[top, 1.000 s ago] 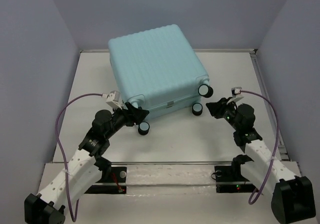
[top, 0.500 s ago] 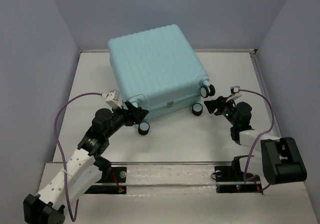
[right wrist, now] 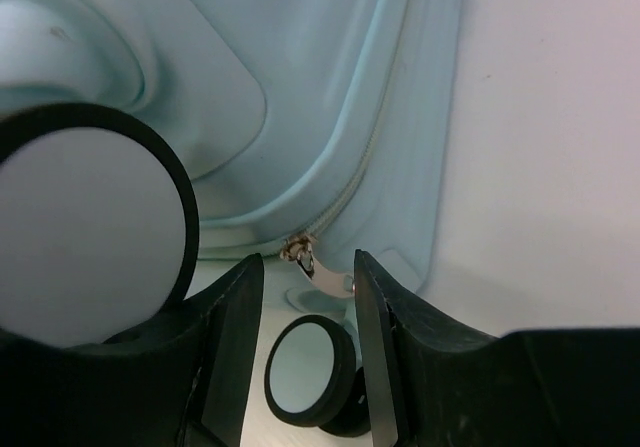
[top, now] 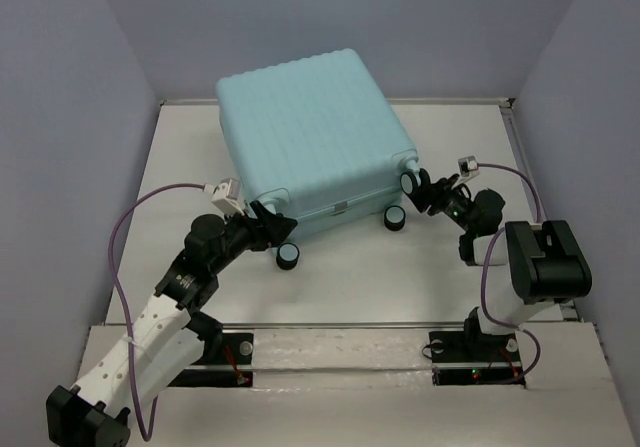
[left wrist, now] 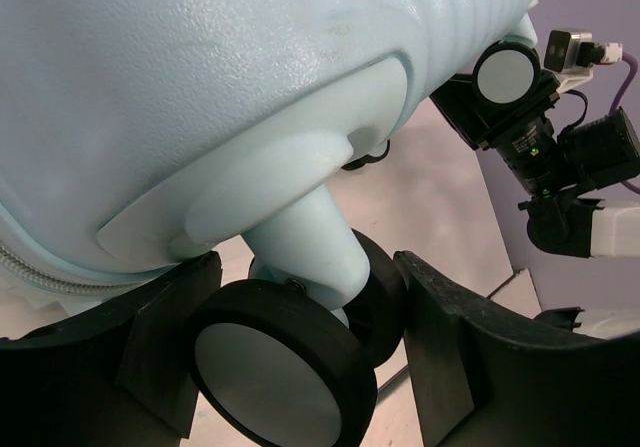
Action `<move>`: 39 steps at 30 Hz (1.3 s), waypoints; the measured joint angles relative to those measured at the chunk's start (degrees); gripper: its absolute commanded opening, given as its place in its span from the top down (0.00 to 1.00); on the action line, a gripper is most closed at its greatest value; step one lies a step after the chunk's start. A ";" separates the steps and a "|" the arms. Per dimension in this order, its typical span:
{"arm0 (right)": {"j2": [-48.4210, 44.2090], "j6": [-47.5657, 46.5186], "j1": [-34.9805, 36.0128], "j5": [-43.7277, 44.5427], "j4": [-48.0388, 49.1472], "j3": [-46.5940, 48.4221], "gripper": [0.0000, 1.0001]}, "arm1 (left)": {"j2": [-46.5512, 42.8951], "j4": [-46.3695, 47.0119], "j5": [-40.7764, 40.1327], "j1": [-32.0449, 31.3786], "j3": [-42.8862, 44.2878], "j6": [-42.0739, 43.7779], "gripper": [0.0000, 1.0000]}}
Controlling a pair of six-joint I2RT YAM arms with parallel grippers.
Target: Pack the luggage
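The luggage (top: pixel 305 142) is a pale mint-blue ribbed suitcase, closed and lying flat at the back middle of the table. My left gripper (top: pixel 276 227) is at its near left corner. In the left wrist view its fingers (left wrist: pixel 160 347) are shut on the black-and-white double wheel (left wrist: pixel 280 372) under the shell (left wrist: pixel 200 97). My right gripper (top: pixel 427 193) is at the near right corner, between the two wheels (top: pixel 396 217). In the right wrist view it (right wrist: pixel 308 263) is open, with the metal zipper pull (right wrist: pixel 325 275) beyond the fingertips. A wheel (right wrist: pixel 90 227) fills the left of that view.
Blue-grey walls close in the table (top: pixel 340 287) on the left, back and right. A metal rail (top: pixel 340 325) runs along the near edge by the arm bases. My right arm's elbow (top: pixel 545 262) is raised at the right. The right wrist camera (left wrist: pixel 575 157) shows beyond the luggage.
My right arm has folded up and its gripper has moved left to the luggage's near right corner, beside the upper wheel. My left gripper has stayed on the wheel.
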 measured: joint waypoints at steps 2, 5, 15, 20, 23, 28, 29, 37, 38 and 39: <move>0.94 0.55 0.00 -1.18 0.79 1.03 0.53 | 0.04 0.02 0.02 0.00 0.00 0.00 0.94; 1.95 0.74 0.00 -1.73 1.55 2.36 0.55 | 0.44 0.28 0.20 0.00 0.00 -0.04 0.94; 7.02 5.40 -1.07 -3.96 5.66 4.00 0.56 | 1.75 0.61 0.85 -0.04 0.66 -0.37 0.94; 7.43 6.16 -1.07 -4.13 6.16 4.00 0.75 | 1.99 0.66 1.03 -0.07 0.72 -0.37 0.94; 7.80 7.17 -1.11 -4.59 6.95 3.98 0.90 | 2.36 0.83 1.01 -0.09 0.74 -0.37 0.94; 8.09 8.41 -1.11 -4.24 6.86 3.91 0.93 | 2.67 1.14 1.07 -0.09 0.96 -0.50 0.94; 8.09 8.79 -1.11 -4.11 6.97 3.76 0.93 | 2.80 1.14 1.14 -0.09 1.03 -0.52 0.94; 5.84 10.12 5.66 9.75 8.44 -1.79 0.93 | 6.97 1.57 3.89 -0.04 2.54 -2.29 0.94; 4.52 9.05 8.61 15.34 8.28 -3.04 0.93 | 7.65 1.57 4.15 -0.04 2.75 -2.62 0.94; 3.72 8.09 10.21 18.93 8.09 -3.67 0.93 | 8.26 1.62 4.42 0.04 2.99 -2.97 0.94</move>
